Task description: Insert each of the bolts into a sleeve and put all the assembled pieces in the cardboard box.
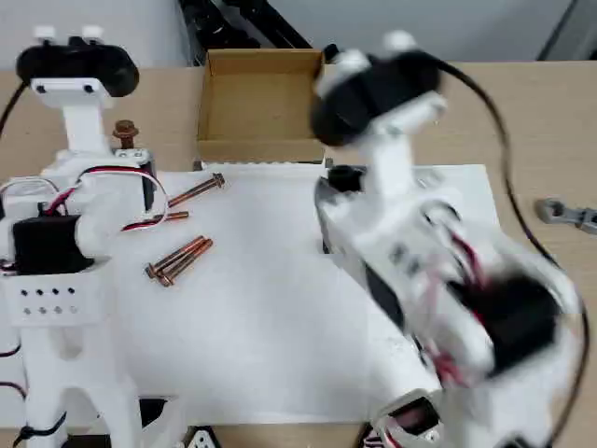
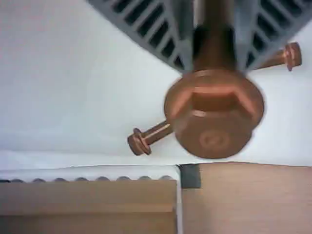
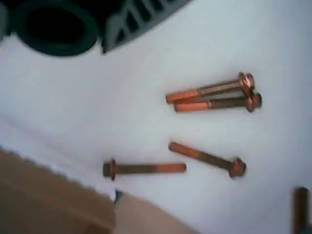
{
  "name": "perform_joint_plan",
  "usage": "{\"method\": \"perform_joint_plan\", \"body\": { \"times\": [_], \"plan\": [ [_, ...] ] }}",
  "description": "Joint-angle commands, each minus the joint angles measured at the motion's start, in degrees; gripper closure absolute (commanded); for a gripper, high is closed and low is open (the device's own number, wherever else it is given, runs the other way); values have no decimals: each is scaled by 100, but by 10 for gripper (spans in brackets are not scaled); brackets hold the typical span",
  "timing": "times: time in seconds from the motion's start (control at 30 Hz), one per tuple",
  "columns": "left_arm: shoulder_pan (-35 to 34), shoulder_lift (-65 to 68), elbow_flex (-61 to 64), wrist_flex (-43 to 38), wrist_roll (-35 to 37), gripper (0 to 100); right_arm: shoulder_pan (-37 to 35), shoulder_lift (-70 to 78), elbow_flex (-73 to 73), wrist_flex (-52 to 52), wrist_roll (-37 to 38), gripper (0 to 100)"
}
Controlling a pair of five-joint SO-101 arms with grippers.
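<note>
My left gripper (image 1: pixel 126 147) (image 2: pixel 213 51) is shut on a copper bolt (image 1: pixel 124 131) (image 2: pixel 213 113), held upright with its flanged head up, left of the cardboard box (image 1: pixel 261 101). My right gripper (image 1: pixel 341 183) (image 3: pixel 100 30) holds a black sleeve (image 1: pixel 346 176) (image 3: pixel 55 28) just in front of the box's right corner. Several loose bolts lie on the white sheet (image 1: pixel 280 336): one (image 1: pixel 198 190) (image 3: pixel 144 168) near the box, one (image 1: pixel 168 217) (image 3: pixel 207 159) beside it, and a touching pair (image 1: pixel 179 259) (image 3: pixel 213 95).
The open box stands at the back edge of the sheet, its wall in the left wrist view (image 2: pixel 87 200) and right wrist view (image 3: pixel 48 204). A metal tool (image 1: pixel 565 214) lies on the wooden table at the far right.
</note>
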Motion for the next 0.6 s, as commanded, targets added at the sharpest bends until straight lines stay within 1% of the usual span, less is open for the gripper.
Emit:
{"method": "perform_joint_plan", "body": {
  "times": [0.0,0.03,0.17,0.3,0.4,0.5,0.57],
  "plan": [
    [369,-193,-31,-193,-18,994,-31,-875,352,4,-97,958],
    [510,-193,-31,-202,-18,994,-31,-1130,571,-66,-97,991],
    [967,-193,-31,-492,-18,994,207,-2237,1881,-716,-97,987],
    [1284,-193,-40,-949,-18,994,514,-3468,4167,-1824,-97,991],
    [1468,-343,-40,-1292,0,994,541,-4549,6233,-3073,-88,991],
    [1714,-651,-40,-1635,9,994,418,-5719,8229,-4831,-44,991],
    [1925,-862,-40,-1776,18,994,233,-6378,9292,-5851,44,992]
  ]
}}
